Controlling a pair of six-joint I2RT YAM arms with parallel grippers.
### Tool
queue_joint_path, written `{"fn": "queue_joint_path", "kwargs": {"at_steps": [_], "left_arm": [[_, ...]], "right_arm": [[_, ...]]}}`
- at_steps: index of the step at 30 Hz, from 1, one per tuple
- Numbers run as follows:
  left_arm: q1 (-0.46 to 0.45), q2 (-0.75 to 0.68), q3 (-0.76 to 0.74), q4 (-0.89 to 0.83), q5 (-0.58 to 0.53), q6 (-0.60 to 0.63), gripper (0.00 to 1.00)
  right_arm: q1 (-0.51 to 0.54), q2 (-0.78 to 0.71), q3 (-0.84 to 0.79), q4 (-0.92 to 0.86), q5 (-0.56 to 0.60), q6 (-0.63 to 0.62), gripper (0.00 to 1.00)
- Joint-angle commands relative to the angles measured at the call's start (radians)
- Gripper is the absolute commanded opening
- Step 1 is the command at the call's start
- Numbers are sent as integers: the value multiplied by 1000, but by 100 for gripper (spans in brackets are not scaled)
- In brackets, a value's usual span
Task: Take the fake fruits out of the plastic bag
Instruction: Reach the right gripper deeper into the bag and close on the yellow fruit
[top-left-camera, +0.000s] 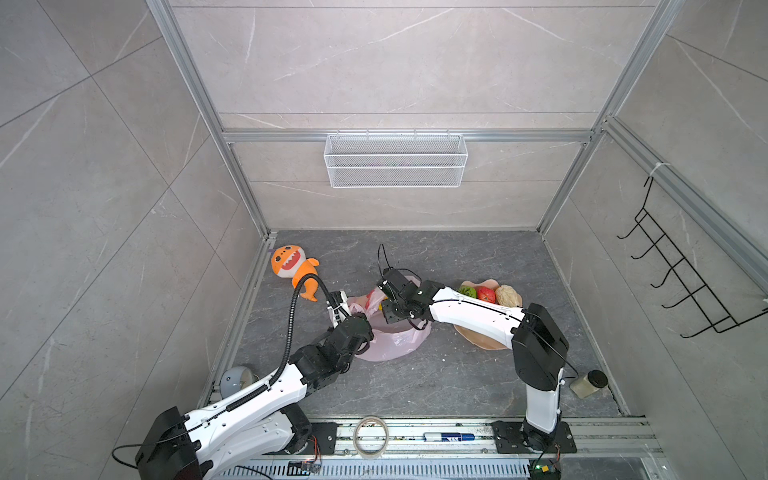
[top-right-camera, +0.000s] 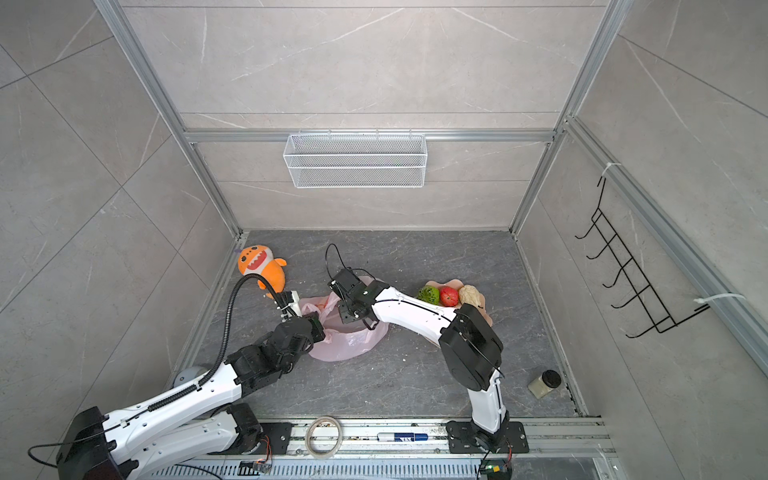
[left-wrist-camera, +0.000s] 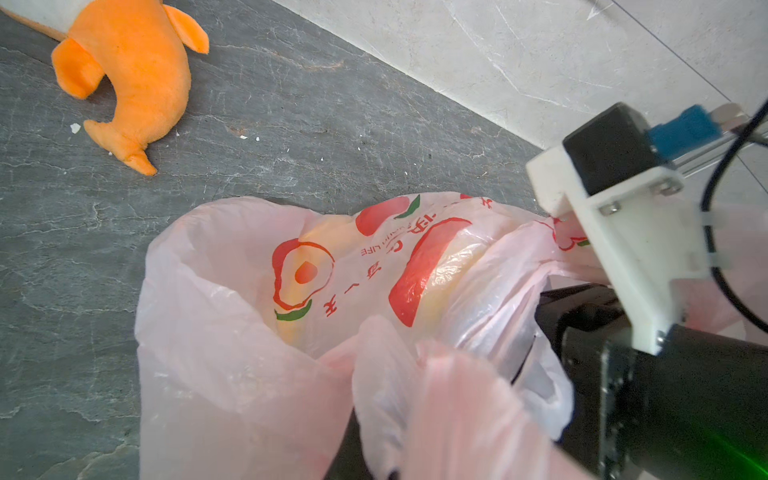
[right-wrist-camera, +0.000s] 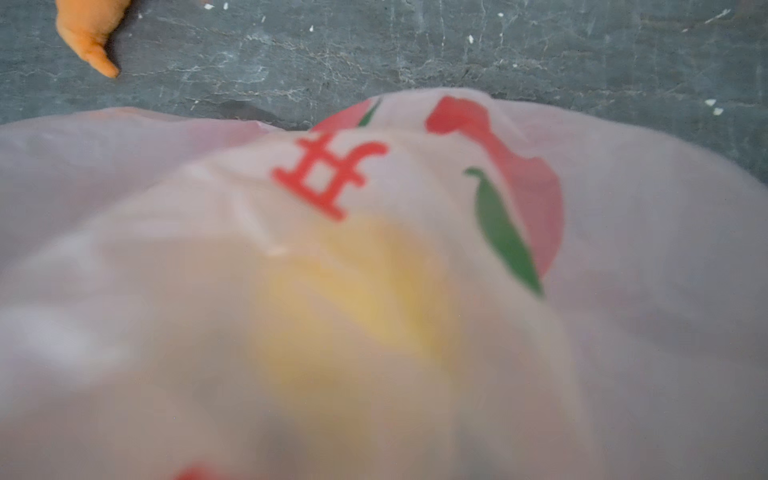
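Holding the bag (top-left-camera: 392, 343) taut is advised: left claw (top-left-camera: 365, 328) is clamped on its rim; right claw's spread cannot be told.

The plastic bag (top-left-camera: 390, 347) (top-right-camera: 345, 347) (left-wrist-camera: 232, 353) (right-wrist-camera: 623, 199) is thin, translucent pink film printed with red fruit shapes, green leaves and red characters. It lies crumpled near the middle of the dark worktop (top-left-camera: 415, 386), mouth open upward, with its rim at 9 o'clock lifted and bunched. A yellow fruit (right-wrist-camera: 361, 316) (left-wrist-camera: 457, 257) shows blurred through the film, inside the bag. Well apart, at the bag's 2 o'clock, three fruits sit close in a row: a green bumpy ball (top-left-camera: 468, 291) (top-right-camera: 429, 294), a red apple (top-left-camera: 485, 294) (top-right-camera: 449, 296) at its 3 o'clock, then a cream lumpy piece (top-left-camera: 508, 296) (top-right-camera: 468, 294).
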Motion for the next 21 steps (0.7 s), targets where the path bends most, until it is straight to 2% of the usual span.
{"fn": "queue_joint_path", "kwargs": {"at_steps": [1, 12, 21], "left_arm": [[6, 1, 39, 17, -33, 0, 0], [10, -17, 57, -8, -66, 10, 0], [16, -6, 74, 17, -66, 26, 0]], "right_arm": [[8, -60, -23, 7, -17, -44, 45], [11, -98, -8, -61, -90, -94, 45], [11, -134, -66, -112, -84, -96, 44]]}}
